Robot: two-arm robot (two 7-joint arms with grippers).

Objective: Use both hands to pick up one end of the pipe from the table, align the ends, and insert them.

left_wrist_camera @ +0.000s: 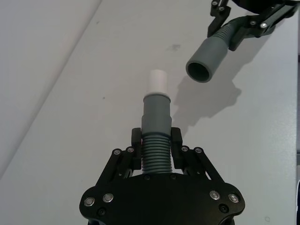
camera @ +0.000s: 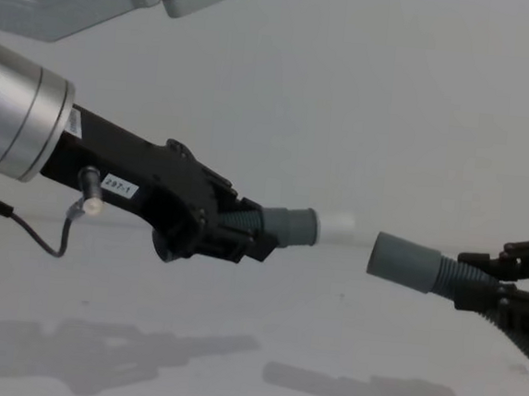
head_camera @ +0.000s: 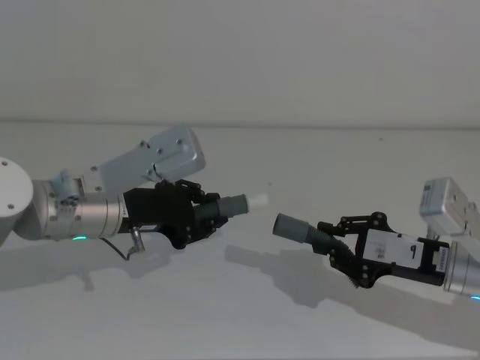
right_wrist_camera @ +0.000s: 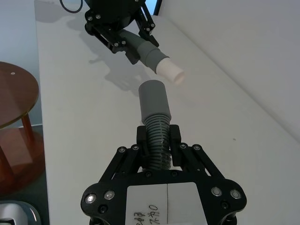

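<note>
Clamping each ribbed middle leaves the cuffs free: my left gripper (head_camera: 210,211) grips the white-tipped piece (head_camera: 236,204), my right gripper (head_camera: 330,240) the open-cuffed piece (head_camera: 292,227), ends facing just ahead, apart, above the table (head_camera: 247,315).

Left pipe (head_camera: 234,204) faces right pipe (head_camera: 292,227) (not touching) above the table (head_camera: 247,315).

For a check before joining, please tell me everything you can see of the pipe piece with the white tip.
The pipe piece with the white tip is a short dark grey hose, rubbery-looking: ribbed middle, smooth cuff, narrower white tip. The left gripper holds it in the air above the table, roughly level, fingers shut on the ribbed part. The tip points toward the open cuff of the other piece, apart from it, not inserted.
</note>
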